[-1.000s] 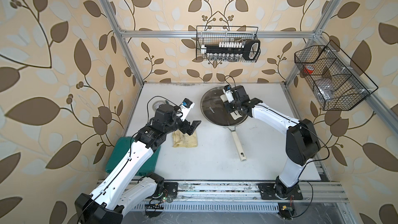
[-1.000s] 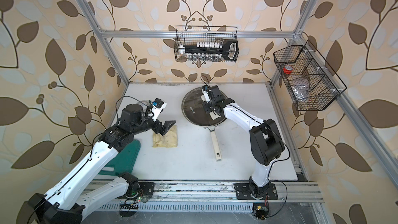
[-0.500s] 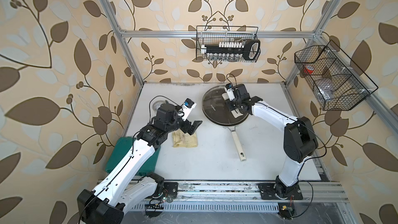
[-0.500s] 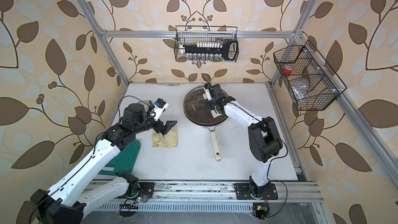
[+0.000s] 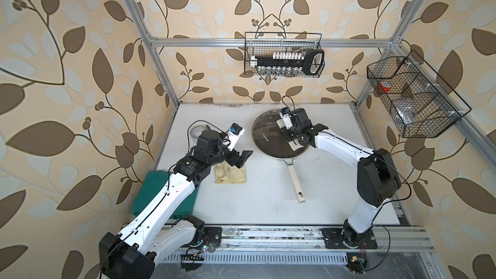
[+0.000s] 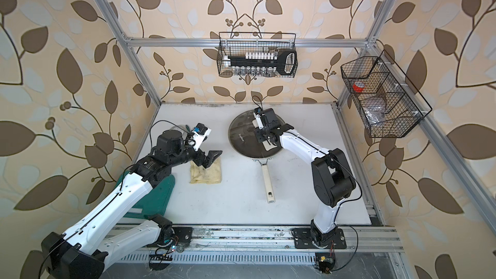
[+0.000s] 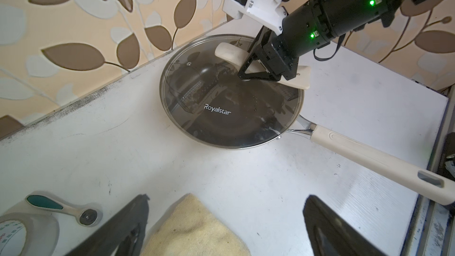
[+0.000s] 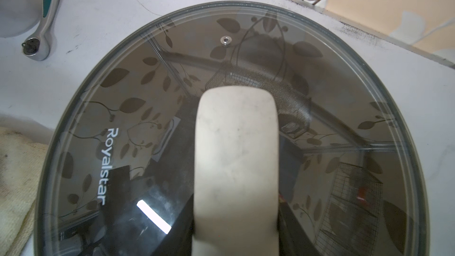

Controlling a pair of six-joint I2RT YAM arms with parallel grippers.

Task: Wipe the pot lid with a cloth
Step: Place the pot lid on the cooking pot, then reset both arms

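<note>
One arm [image 5: 343, 143] stretched, clamping pot lid [image 5: 268, 138].

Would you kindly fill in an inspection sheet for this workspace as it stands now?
Surface: white tabletop, scuffed, with dark grime along the back edge.
Job's things: round clear glass pot lid with cream handle over a dark frying pan; stained pale yellow cloth lying flat on the surface.
Clutter: clear tape roll, grey tool with teal grip, green mat.
Grippers: left gripper open above the cloth's far edge; right gripper shut on the lid's handle.
Cables: black cable loops above the right wrist, clear of the lid.
Surroundings: leaf wallpaper, metal frame; two black wire baskets hung on the walls.
</note>
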